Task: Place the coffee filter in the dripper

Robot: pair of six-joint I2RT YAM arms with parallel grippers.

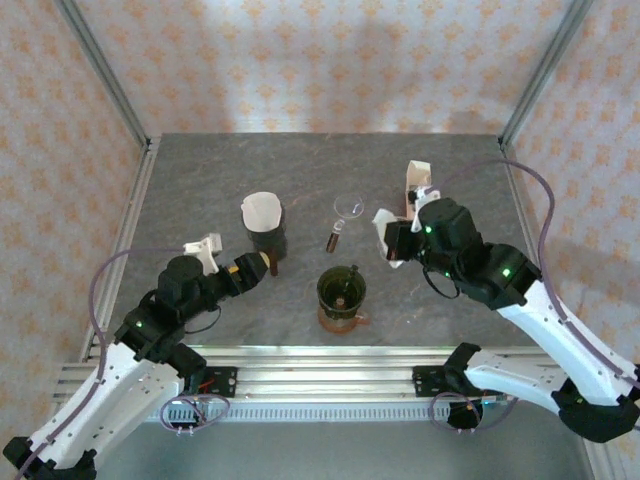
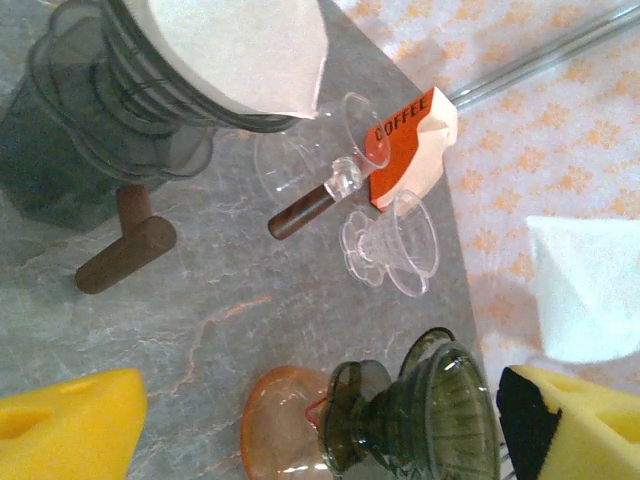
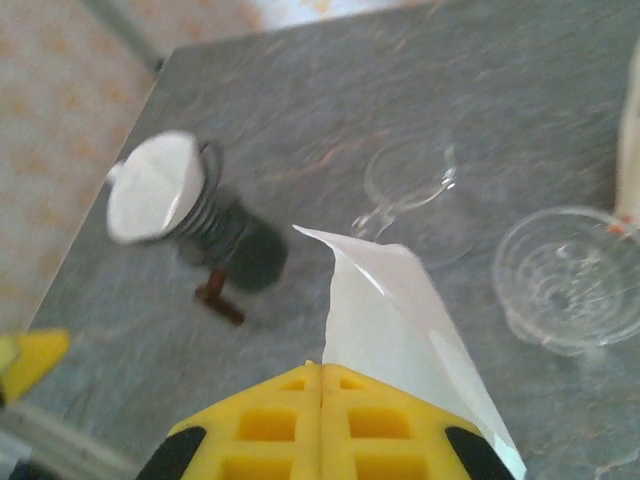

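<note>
A white paper coffee filter is pinched at its lower edge in my shut right gripper and sticks out past the yellow pads. In the top view that gripper hovers up and to the right of the green glass dripper with the filter raised. The dripper stands upright on an orange glass cup. My left gripper is open to the dripper's left. In the left wrist view its yellow fingers stand wide apart, with the dripper ahead and untouched.
A dark ribbed dripper with a white filter in it stands at the middle left, with a brown handle. Behind the green dripper are a clear glass dripper, a clear scoop with a wooden handle and an orange-and-white coffee box.
</note>
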